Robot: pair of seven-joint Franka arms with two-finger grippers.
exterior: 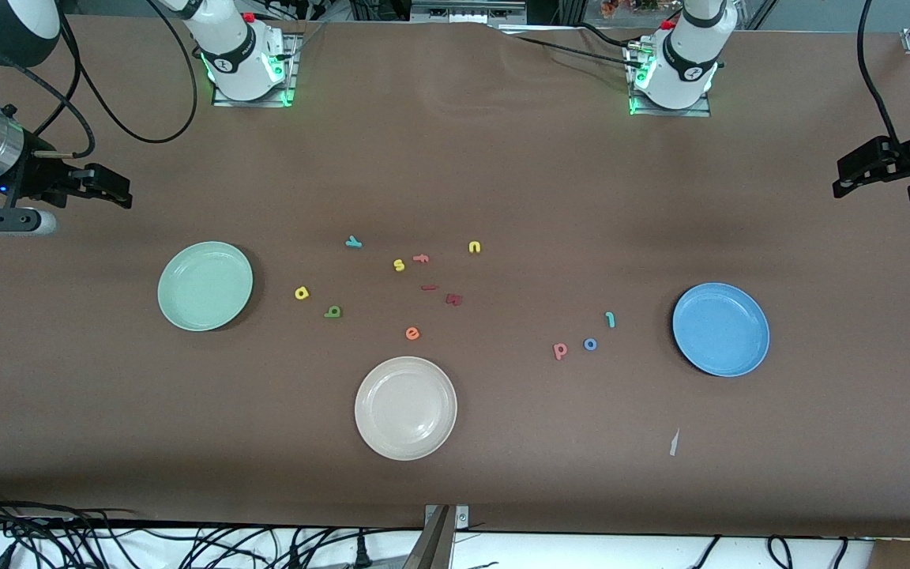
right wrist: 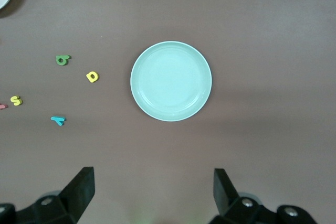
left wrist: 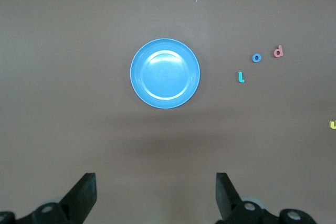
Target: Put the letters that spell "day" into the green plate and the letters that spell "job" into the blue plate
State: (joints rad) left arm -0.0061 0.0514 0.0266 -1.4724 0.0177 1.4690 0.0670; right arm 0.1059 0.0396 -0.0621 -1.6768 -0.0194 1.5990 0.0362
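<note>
I am holding my right claw point(right wrist: 152, 195) spread wide and gripping nothing, up over the counter point(exterior: 502, 158) at the right arm's end, above the bare top near the green plate point(exterior: 204, 285). My left claw point(left wrist: 156, 195) is hanging just as wide and just as unladen over the left arm's end, near the blue plate point(exterior: 720, 329). Both plates are lying bare. The yellow round-bowled letter point(exterior: 302, 293) and the dark green one point(exterior: 332, 311) are lying beside the green plate, toward the middle, and the teal y point(exterior: 353, 242) is lying farther from the front camera. The teal l point(exterior: 610, 319), the blue o point(exterior: 590, 344) and the pink b point(exterior: 559, 350) are lying in a short row beside the blue plate. A cream-white plate point(exterior: 405, 408) is sitting nearest the front camera, the orange e point(exterior: 412, 333) near it.
</note>
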